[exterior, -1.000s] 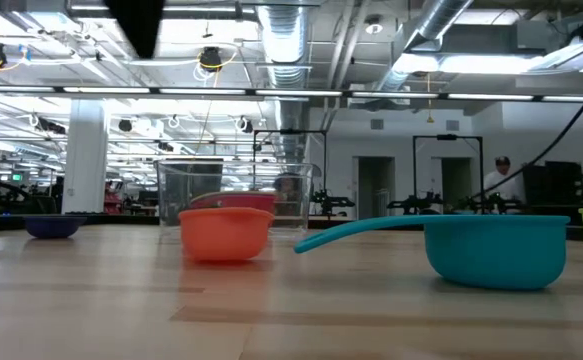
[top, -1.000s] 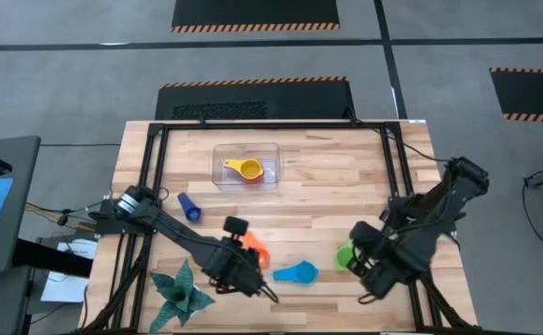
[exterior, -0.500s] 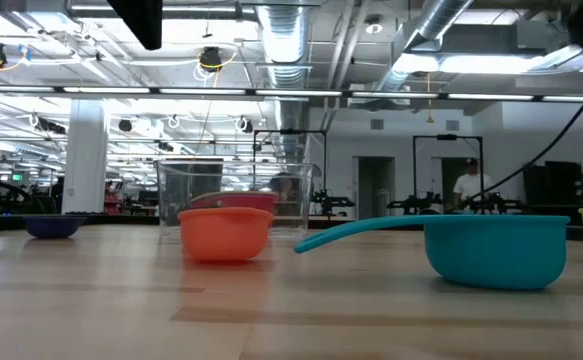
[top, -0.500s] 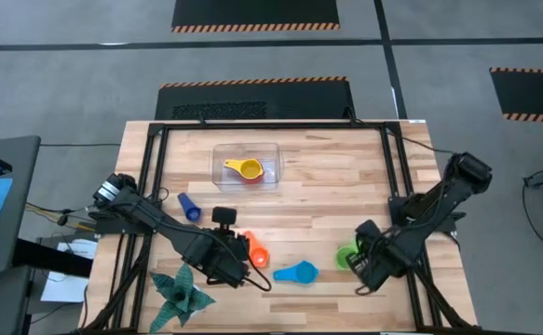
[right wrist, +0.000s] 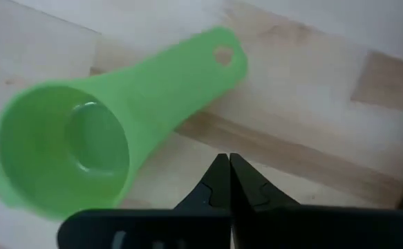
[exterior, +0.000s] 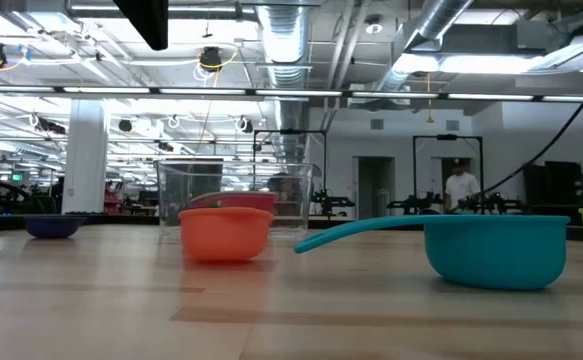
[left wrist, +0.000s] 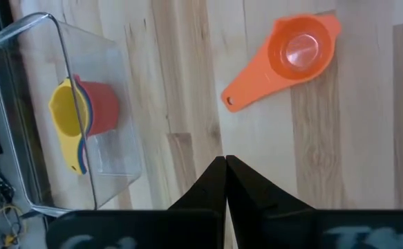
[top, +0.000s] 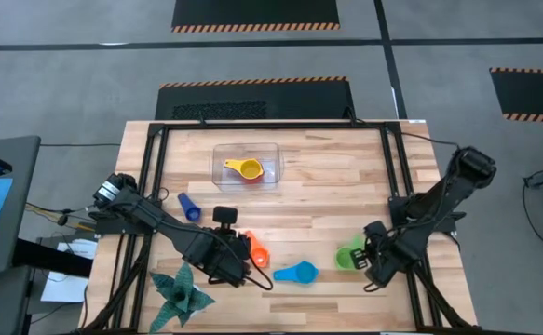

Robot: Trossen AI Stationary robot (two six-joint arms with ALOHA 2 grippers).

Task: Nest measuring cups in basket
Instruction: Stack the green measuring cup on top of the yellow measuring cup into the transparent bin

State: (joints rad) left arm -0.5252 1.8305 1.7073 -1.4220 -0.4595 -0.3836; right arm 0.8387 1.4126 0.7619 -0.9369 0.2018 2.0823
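Note:
The clear basket (top: 246,165) stands toward the table's far side and holds nested cups, with yellow (left wrist: 68,117) and red (left wrist: 101,107) showing. On the bare wood rest an orange cup (top: 256,252), a teal cup (top: 297,273), a small dark blue cup (top: 189,207) and a green cup (top: 349,255), each on its base. My left gripper (left wrist: 225,160) is shut and hovers beside the orange cup (left wrist: 291,54). My right gripper (right wrist: 227,159) is shut above the table next to the green cup's handle (right wrist: 201,66).
A teal spiky paper plant (top: 180,293) lies at the near left corner. In the low view the orange cup (exterior: 225,232) and teal cup (exterior: 491,250) stand in front of the basket (exterior: 233,195). A person stands far off in the room behind.
My left gripper has drawn back a little toward the table's left and far side, uncovering more of the orange cup. My right gripper has shifted slightly toward the right edge, so more of the green cup shows. No cup has moved.

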